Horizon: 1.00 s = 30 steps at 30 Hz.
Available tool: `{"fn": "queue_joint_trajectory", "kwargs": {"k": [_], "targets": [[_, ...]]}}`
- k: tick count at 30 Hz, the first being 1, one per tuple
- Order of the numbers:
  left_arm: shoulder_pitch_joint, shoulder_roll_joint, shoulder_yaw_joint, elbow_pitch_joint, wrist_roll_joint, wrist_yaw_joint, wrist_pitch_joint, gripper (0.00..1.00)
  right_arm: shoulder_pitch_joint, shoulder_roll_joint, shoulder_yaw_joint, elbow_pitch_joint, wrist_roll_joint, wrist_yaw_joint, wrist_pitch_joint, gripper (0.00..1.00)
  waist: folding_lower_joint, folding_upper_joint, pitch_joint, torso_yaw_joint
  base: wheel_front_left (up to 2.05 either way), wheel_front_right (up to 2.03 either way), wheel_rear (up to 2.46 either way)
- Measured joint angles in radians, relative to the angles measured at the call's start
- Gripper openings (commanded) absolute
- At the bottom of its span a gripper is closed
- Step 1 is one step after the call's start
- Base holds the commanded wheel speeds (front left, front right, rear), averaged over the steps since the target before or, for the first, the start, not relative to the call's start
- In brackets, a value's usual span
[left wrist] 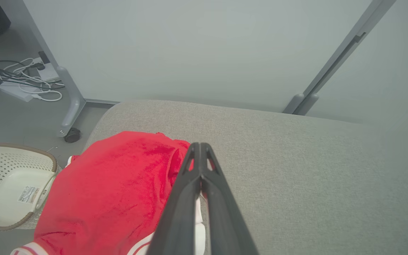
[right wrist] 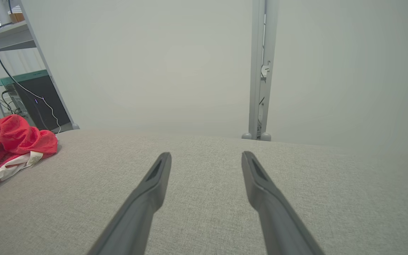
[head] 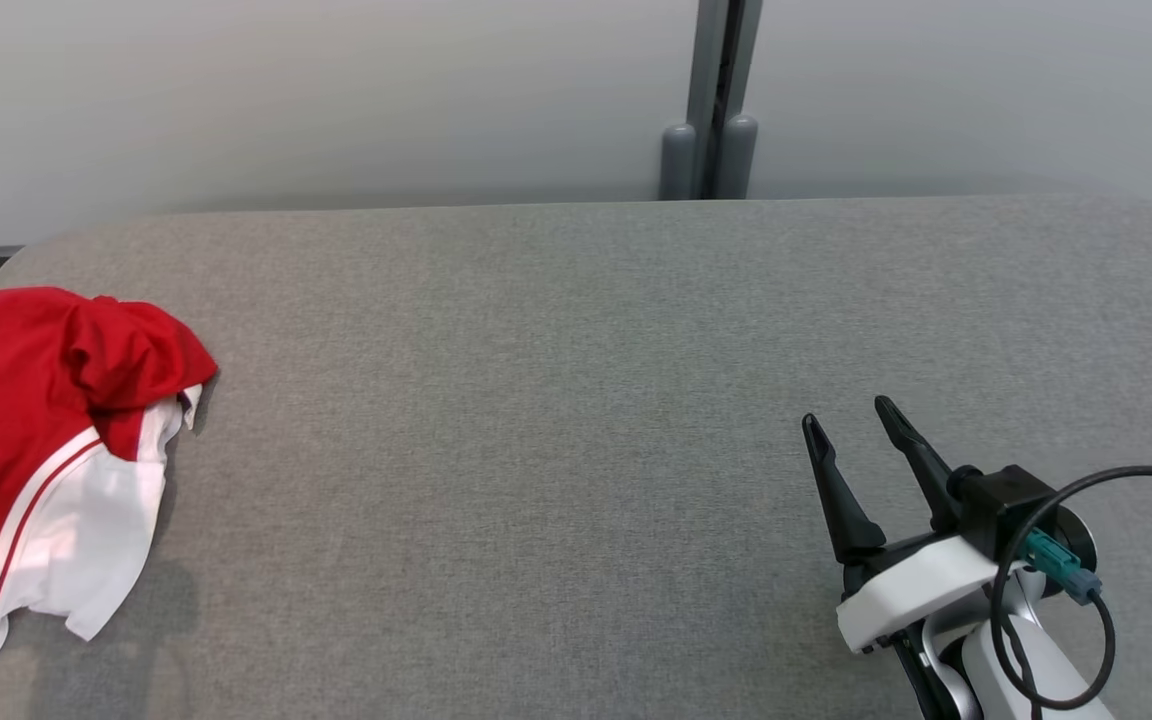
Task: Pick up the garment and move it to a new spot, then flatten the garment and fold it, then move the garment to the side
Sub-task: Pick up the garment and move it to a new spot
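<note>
- Plainly, the garment point(head: 36, 420) lies in a rumpled heap at the far left end of the table point(head: 576, 330). Its red body is bunched toward the far side, and a white sleeve point(head: 86, 540) spills toward the near edge.
- Its long axis, as far as the heap shows one, runs from far side to near side along the table's left end, not across the table.
- The left gripper point(left wrist: 199, 148) is over that heap. In its wrist view the two fingers are pressed together along their length, with the tips above the garment's right-hand border, where red cloth meets bare table.
- No cloth shows between those tips, and they do not touch the fabric below.
- The right gripper point(head: 846, 412) sits low at the table's near right and points toward the far edge. Its fingers are spread wide with nothing between them, and the garment is well apart from it, off to its left.
- So the left arm is much the nearer, and the pick-up looks to be its job. Its fingers would likely need to part before they can pinch a fold.
- A white basket point(left wrist: 9, 184) stands on the floor just beyond the table's left end, beside the garment. Pulling the garment toward the middle of the table, away from that edge, seems the safer direction.
</note>
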<state>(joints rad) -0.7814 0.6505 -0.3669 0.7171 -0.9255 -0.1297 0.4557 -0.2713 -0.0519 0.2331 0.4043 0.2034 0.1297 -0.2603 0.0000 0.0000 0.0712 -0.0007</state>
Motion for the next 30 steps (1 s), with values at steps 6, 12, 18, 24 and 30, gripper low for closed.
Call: {"fn": "queue_joint_trajectory", "kwargs": {"k": [6,12,18,24,30], "targets": [[0.029,-0.005,-0.031,-0.07,-0.012,0.0,-0.038,1.0,0.014,0.002,-0.011,-0.012,0.0,0.0,0.0,1.0,0.0,0.0,-0.014,-0.033,0.0,0.0,0.0],[0.096,-0.021,-0.036,-0.155,-0.002,0.006,-0.16,1.0,0.018,0.002,-0.035,-0.05,-0.002,0.0,0.0,1.0,0.0,0.0,-0.02,-0.072,0.0,0.0,0.0],[0.24,-0.056,-0.017,-0.286,0.098,0.117,-0.444,1.0,0.035,0.003,-0.064,-0.098,-0.005,0.0,0.0,1.0,0.0,0.0,-0.011,-0.098,0.0,0.0,0.0],[0.413,-0.131,0.031,-0.388,0.106,0.203,-0.662,1.0,0.057,0.001,-0.069,-0.115,0.003,0.0,0.0,1.0,0.0,0.0,-0.023,-0.102,0.0,0.0,0.0],[0.555,-0.205,0.05,-0.495,0.177,0.273,-0.714,1.0,0.071,-0.012,-0.076,-0.148,0.016,0.0,0.0,1.0,0.0,0.0,-0.03,-0.102,0.0,0.0,0.0]]}}
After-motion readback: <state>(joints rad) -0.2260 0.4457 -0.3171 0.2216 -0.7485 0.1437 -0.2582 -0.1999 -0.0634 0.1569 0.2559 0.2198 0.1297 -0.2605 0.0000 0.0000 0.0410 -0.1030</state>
